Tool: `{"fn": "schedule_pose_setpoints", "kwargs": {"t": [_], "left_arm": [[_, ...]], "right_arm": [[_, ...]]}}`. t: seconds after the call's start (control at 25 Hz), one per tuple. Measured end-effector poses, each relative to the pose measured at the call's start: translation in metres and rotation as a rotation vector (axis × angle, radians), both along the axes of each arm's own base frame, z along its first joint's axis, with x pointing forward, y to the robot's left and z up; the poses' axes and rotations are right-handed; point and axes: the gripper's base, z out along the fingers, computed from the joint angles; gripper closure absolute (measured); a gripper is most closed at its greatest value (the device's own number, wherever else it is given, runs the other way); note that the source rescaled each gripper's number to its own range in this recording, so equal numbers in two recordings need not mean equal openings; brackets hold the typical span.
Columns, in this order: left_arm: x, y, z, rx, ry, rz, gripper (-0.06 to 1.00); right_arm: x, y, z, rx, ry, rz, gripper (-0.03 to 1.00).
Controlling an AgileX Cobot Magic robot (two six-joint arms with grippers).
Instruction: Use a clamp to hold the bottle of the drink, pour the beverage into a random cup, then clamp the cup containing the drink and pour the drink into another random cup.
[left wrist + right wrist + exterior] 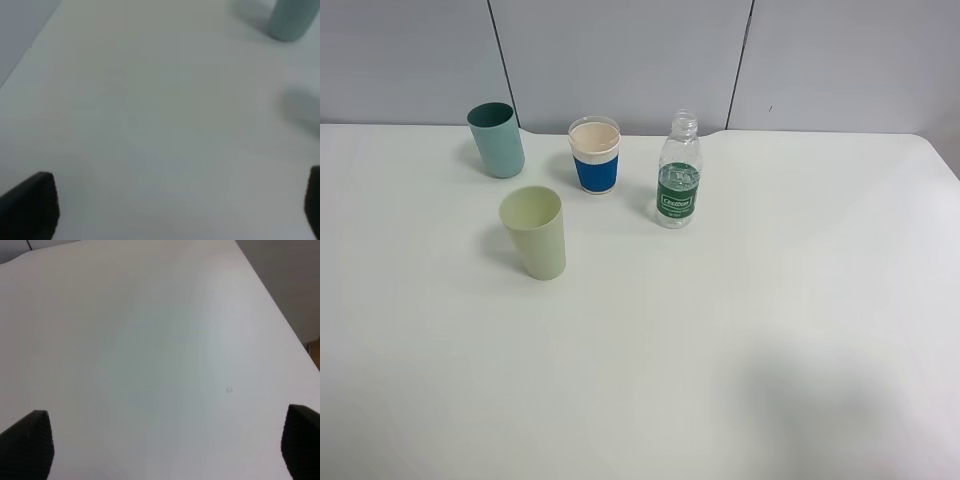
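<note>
A clear bottle (678, 172) with a green label stands uncapped at the back of the white table (720, 330). To its left stand a white cup with a blue sleeve (595, 155), a teal cup (497, 140) and, nearer the front, a pale green cup (534, 232). Neither arm shows in the high view. In the left wrist view my left gripper (175, 210) is open over bare table, with the teal cup (291, 20) far ahead. The right wrist view has my right gripper (165, 447) open over bare table, nothing between its fingers.
A grey panelled wall (620, 55) runs behind the table. The table's right edge (280, 305) drops off close to the right gripper. A soft shadow (820, 400) lies on the table at the front right.
</note>
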Motion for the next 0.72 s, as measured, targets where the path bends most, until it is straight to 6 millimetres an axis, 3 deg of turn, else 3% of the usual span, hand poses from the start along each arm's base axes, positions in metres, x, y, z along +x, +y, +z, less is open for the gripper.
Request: {"fn": "schedule_pose_setpoints", "kwargs": {"t": [0.72], "left_arm": [[0.0001, 0.0001, 0.0, 0.0, 0.0, -0.009, -0.05]], "right_arm": [[0.0, 0.0, 0.0, 0.0, 0.0, 0.0, 0.02]]}}
